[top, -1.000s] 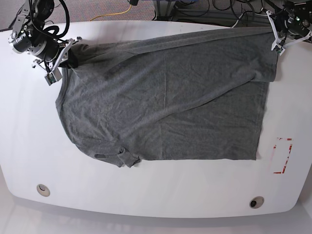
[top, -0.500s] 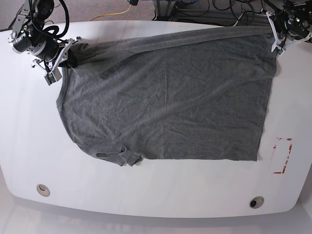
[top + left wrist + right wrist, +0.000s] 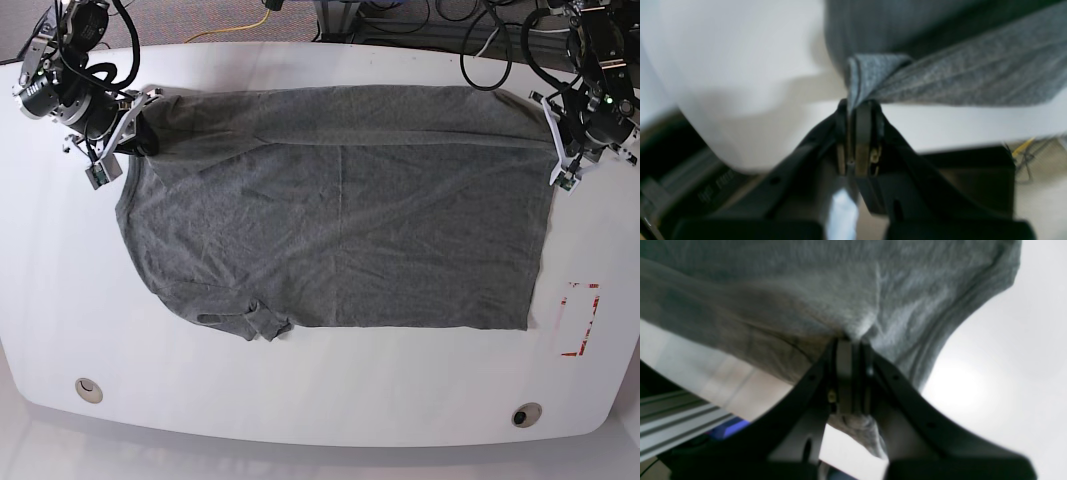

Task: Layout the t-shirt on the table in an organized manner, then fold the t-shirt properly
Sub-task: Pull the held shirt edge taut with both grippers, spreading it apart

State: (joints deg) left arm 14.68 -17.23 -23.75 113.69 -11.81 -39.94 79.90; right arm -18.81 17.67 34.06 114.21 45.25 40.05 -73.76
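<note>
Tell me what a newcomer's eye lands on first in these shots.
First, the big grey t-shirt, spread across most of the white table, its far edge folded over in a band. Next, the two claws at that far edge: the left claw shut on one corner of the shirt, the right claw shut on the opposite corner. Then the red tape rectangle, on bare table beside the hem below the left claw.

The t-shirt (image 3: 940, 80) is sharp and wholly inside the frame in the base view.
</note>
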